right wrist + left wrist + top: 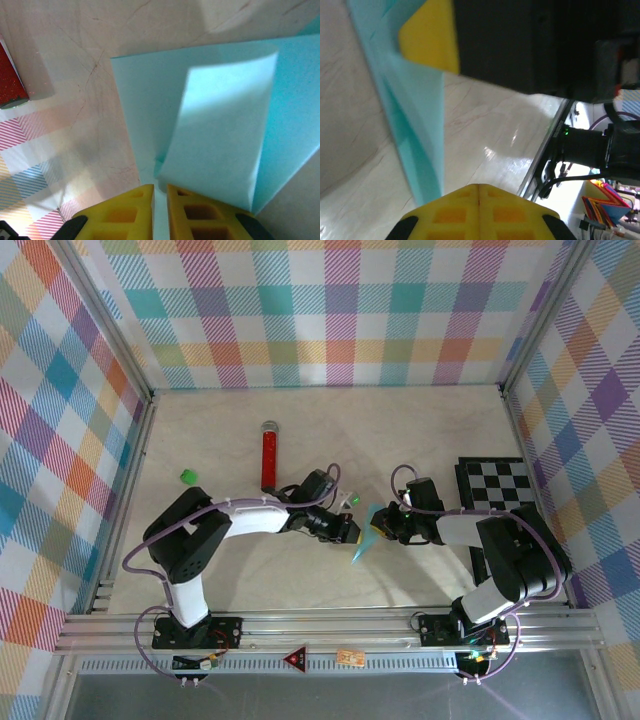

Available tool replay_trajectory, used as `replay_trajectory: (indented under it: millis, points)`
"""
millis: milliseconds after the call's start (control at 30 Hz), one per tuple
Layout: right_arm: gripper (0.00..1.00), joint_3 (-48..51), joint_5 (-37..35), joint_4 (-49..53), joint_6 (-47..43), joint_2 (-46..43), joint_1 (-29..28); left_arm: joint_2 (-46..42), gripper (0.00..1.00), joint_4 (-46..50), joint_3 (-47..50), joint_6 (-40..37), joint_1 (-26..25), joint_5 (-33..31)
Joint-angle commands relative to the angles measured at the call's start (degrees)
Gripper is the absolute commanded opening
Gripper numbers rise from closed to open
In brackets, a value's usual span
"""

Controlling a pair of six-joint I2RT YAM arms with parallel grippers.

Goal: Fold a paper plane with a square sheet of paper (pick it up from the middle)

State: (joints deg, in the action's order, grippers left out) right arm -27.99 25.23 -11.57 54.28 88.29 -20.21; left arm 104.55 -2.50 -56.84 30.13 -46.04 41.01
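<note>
Right gripper (pixel 160 192) nearest lens: yellow fingers (pixel 125 212) almost together with thin gap, pinching edge of paper sheet (pixel 220 150). Sheet light cyan, folded, one flap curling over toward fingers. Left gripper (pixel 479 189) fully closed, pads pressed flat together. Sheet hangs just beside its tip, contact unclear. Grippers face tip to tip, sheet between them. Count: one sheet; one red glittery tube (pixel 268 458) beyond left gripper; one checkered board (pixel 497 483) right of right gripper; one small green piece (pixel 186 477) far left of left gripper.
</note>
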Motion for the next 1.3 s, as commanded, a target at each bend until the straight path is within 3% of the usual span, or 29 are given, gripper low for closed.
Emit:
replay_trajectory:
  millis: [0, 267, 600, 1267]
  points:
    - [0.17, 1.2, -4.47, 5.81, -1.24, 2.32, 0.46, 2.9, 0.04, -2.59, -3.53, 1.62, -0.9, 3.16]
    - [0.17, 1.18, -4.24, 5.56, -1.04, 2.29, 0.43, 8.28, 0.03, -0.71, -7.56, 0.33, -1.86, 4.56]
    - [0.17, 1.18, -4.23, 5.7, -1.09, 2.44, 0.43, 12.73, 0.03, 4.19, -10.18, -2.21, -2.44, 0.36]
    - [0.17, 1.01, -4.45, 5.84, -1.26, 3.8, 0.45, 7.27, 0.05, 12.81, -1.7, -9.08, -3.77, -4.19]
